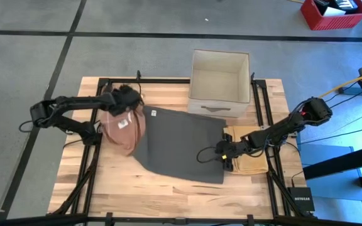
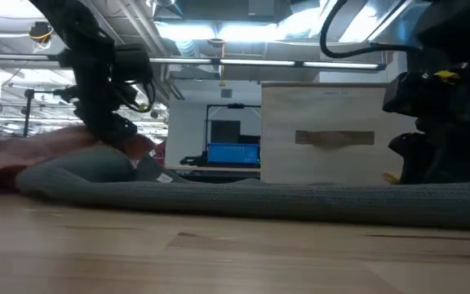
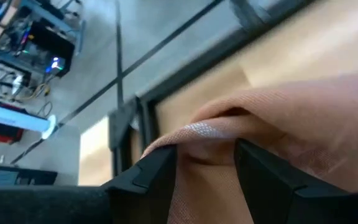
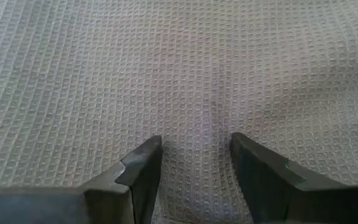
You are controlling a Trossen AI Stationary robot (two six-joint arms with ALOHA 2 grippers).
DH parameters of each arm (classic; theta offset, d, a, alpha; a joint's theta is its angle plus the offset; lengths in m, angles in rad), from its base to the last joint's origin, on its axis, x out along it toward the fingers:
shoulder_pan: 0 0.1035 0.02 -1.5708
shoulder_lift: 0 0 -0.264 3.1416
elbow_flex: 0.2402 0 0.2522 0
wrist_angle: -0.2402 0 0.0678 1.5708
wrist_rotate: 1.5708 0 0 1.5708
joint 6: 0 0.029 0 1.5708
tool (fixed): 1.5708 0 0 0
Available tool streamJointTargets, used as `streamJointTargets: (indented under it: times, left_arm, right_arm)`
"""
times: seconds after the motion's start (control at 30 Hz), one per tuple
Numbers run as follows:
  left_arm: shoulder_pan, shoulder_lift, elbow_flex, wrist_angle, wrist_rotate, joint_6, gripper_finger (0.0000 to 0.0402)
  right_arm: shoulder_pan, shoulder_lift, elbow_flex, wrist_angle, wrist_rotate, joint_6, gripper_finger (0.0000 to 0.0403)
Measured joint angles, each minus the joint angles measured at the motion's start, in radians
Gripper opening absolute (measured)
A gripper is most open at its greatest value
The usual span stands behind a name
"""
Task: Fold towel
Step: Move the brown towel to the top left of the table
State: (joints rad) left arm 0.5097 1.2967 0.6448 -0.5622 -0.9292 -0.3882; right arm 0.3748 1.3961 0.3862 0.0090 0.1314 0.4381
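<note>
**Both grippers on cloth, grey towel spread between them**

The left gripper (image 3: pixel 205 163) holds its fingers parted at the pink-brown towel (image 1: pixel 123 129): in the left wrist view the cloth lies loose between and beyond the two dark fingers (image 3: pixel 146 177), which do not squeeze it. From above, that gripper sits at the back left of the wooden table (image 1: pixel 168 188), over the rumpled pink-brown towel, whose small white label (image 1: pixel 124 123) faces up. The bundle lies against the left edge of the grey towel (image 1: pixel 181 143) and seems to overlap it slightly, though the seam is hard to read from above.

The right gripper (image 4: pixel 194 162) rests low at the right edge of the grey towel. Its fingers (image 4: pixel 143 168) stand parted with the waffle weave lying between them; whether they grip a fold or only bracket flat cloth, I cannot tell. In the high view this gripper (image 1: pixel 222 149) sits where the grey towel meets a folded tan towel (image 1: pixel 251 162) near the table's right side.

The grey towel lies spread across the middle of the table, roughly four-sided, its near edge slanting. Behind it, at the back edge, stands an open beige fabric box (image 1: pixel 219 83). A red crate (image 1: pixel 335 13) sits on the floor beyond the table.
</note>
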Motion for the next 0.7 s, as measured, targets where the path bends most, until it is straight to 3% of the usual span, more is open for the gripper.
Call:
streamJointTargets:
  times: [0.17, 0.33, 0.43, 0.57, 0.63, 0.7]
  left_arm:
    - [0.145, 0.0, 0.025, 0.156, 0.059, 0.246, 0.0155]
    - [0.117, -0.044, 0.174, -0.06, 0.194, 0.193, 0.0155]
    - [0.052, -0.087, 0.256, -0.284, 0.38, 0.085, 0.0155]
    - [-0.062, -0.129, 0.26, -0.516, 0.734, -0.105, 0.0155]
    - [-0.135, -0.139, 0.22, -0.559, 0.848, -0.198, 0.0155]
    - [-0.2, -0.139, 0.163, -0.541, 0.889, -0.255, 0.0155]
  right_arm:
    - [0.015, 0.002, -0.001, 0.001, 0.032, 0.002, 0.0198]
    - [0.013, 0.002, -0.003, 0.025, 0.05, 0.003, 0.0198]
    - [0.012, 0.003, -0.003, 0.035, 0.052, 0.005, 0.0198]
    - [0.012, 0.003, -0.003, 0.04, 0.055, 0.01, 0.0198]
    - [0.012, 0.003, -0.003, 0.043, 0.063, 0.01, 0.0198]
    - [0.012, 0.003, -0.003, 0.048, 0.085, 0.01, 0.0198]
